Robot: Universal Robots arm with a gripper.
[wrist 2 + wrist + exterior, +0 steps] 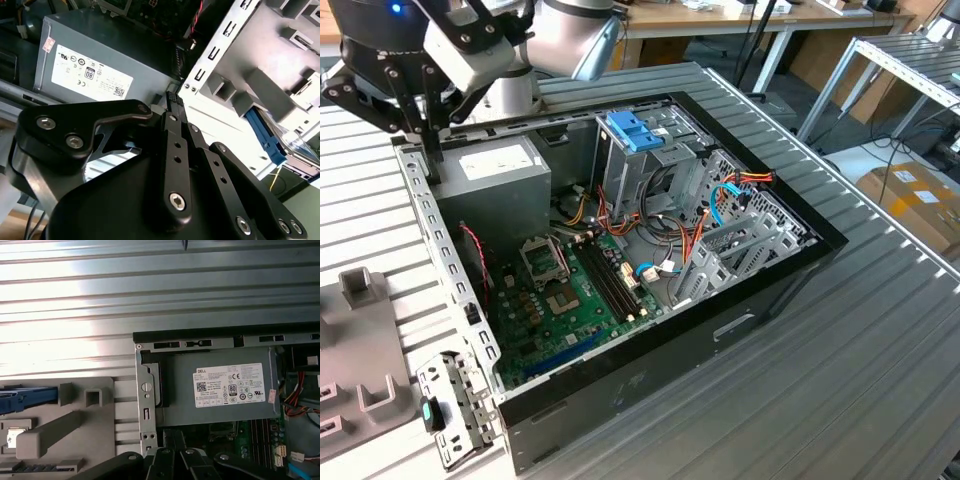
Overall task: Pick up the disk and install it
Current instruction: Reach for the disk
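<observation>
my jaws are hanging clenched and empty over the corner of the computer case, by the power supply. the disk is lying in the grey holder just beside the case.

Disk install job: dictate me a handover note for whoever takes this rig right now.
Gripper: shut, holding nothing, at the edge of the computer case, beside the power supply.
Disk: on the grey fixture outside the case, apart from the gripper.
Done: nothing that shows.
Left: disk not yet picked up and not yet installed.
</observation>
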